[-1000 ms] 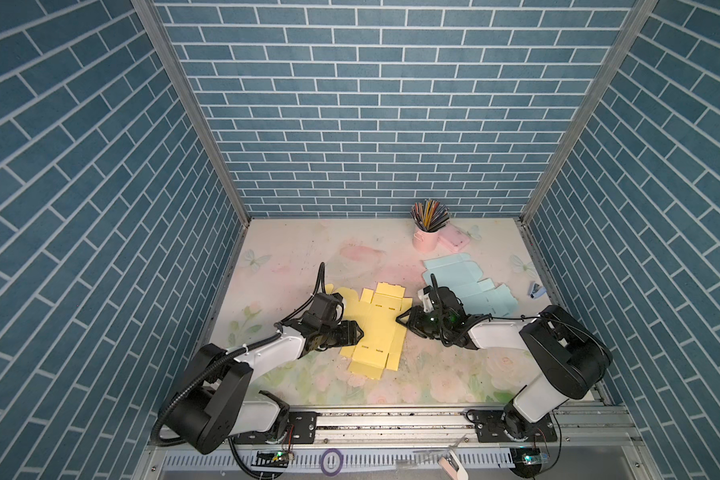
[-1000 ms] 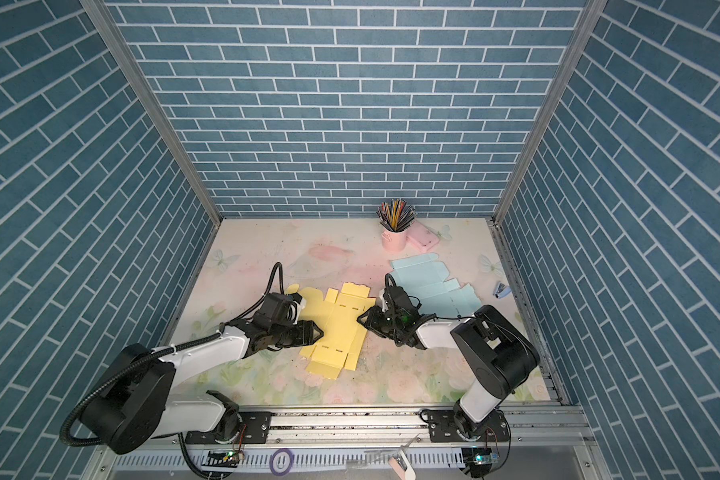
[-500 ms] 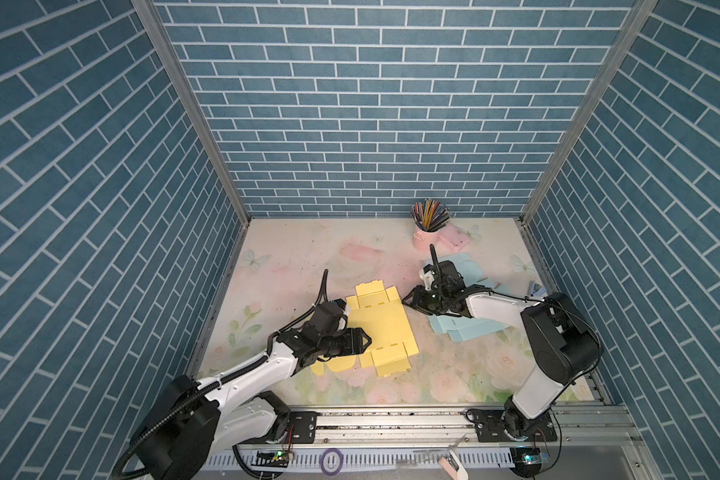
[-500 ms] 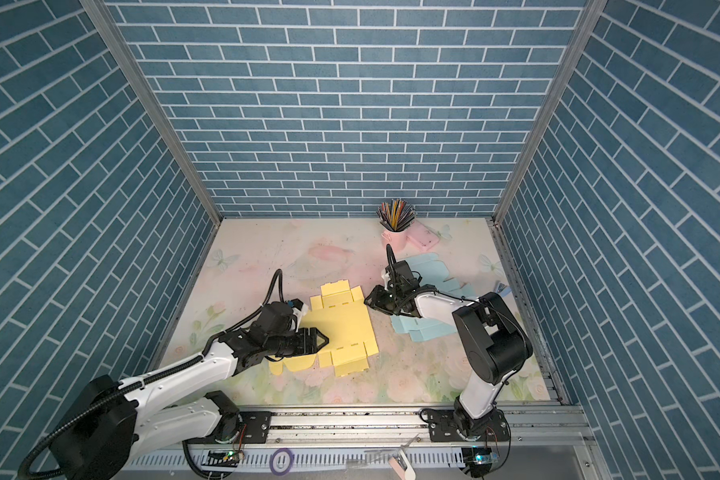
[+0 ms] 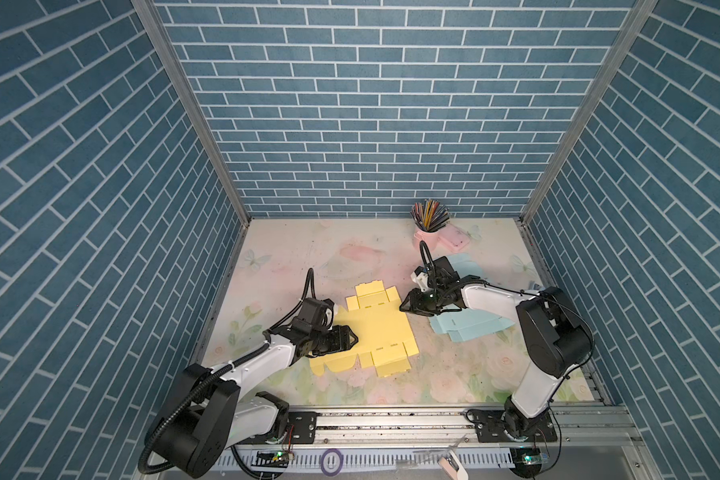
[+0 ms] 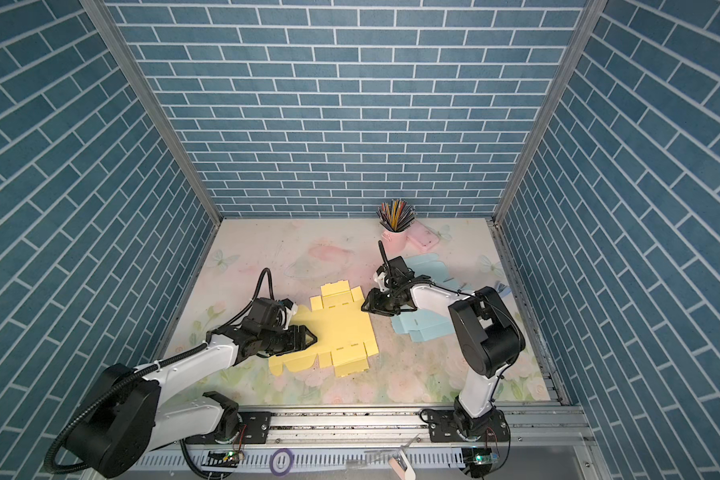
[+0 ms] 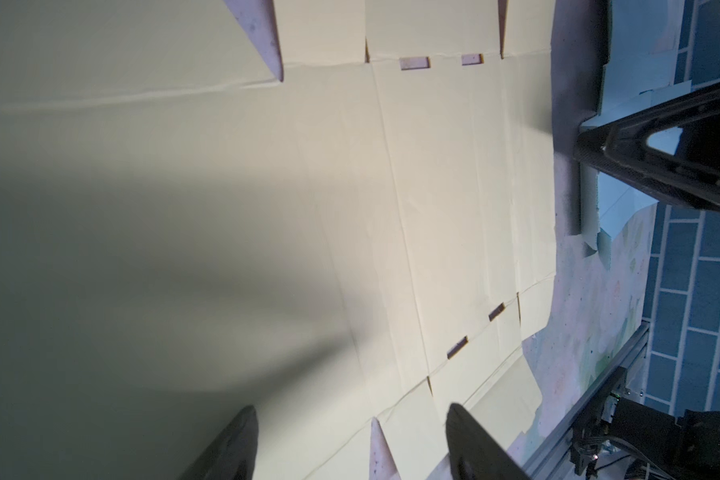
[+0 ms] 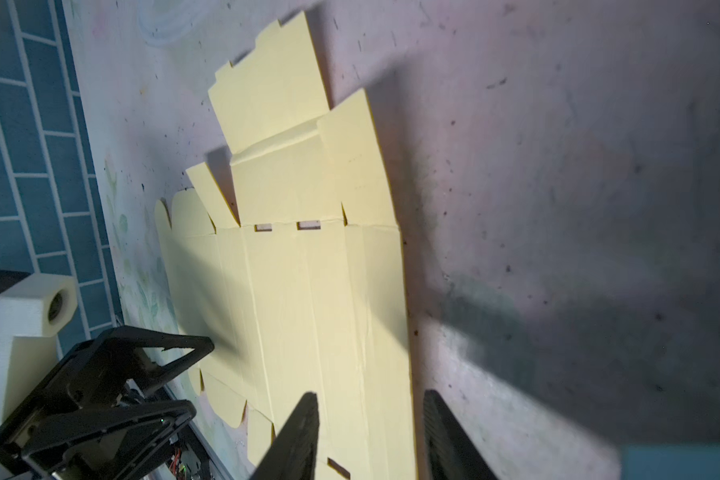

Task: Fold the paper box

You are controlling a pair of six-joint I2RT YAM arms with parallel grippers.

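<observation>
The paper box is a flat yellow die-cut sheet (image 5: 377,328) (image 6: 341,328), unfolded on the floral table in both top views. My left gripper (image 5: 353,337) (image 6: 312,338) hovers open over the sheet's left part; the wrist view shows both fingers spread above the yellow sheet (image 7: 433,187) with nothing between them (image 7: 350,409). My right gripper (image 5: 402,307) (image 6: 363,307) is open at the sheet's far right edge. In its wrist view the gripper (image 8: 371,395) straddles that edge, one finger over the sheet (image 8: 308,291), the other over bare table.
A pale blue flat sheet (image 5: 466,328) lies under and beside the right arm. A pink cup of pencils (image 5: 427,237) and a pink case (image 5: 456,239) stand at the back. A metal rail (image 5: 391,415) runs along the table front.
The yellow sheet has turned on the table and now slants the other way. The blue sheet has slid forward. Both grippers stayed at the yellow sheet's edges, shifting slightly.
</observation>
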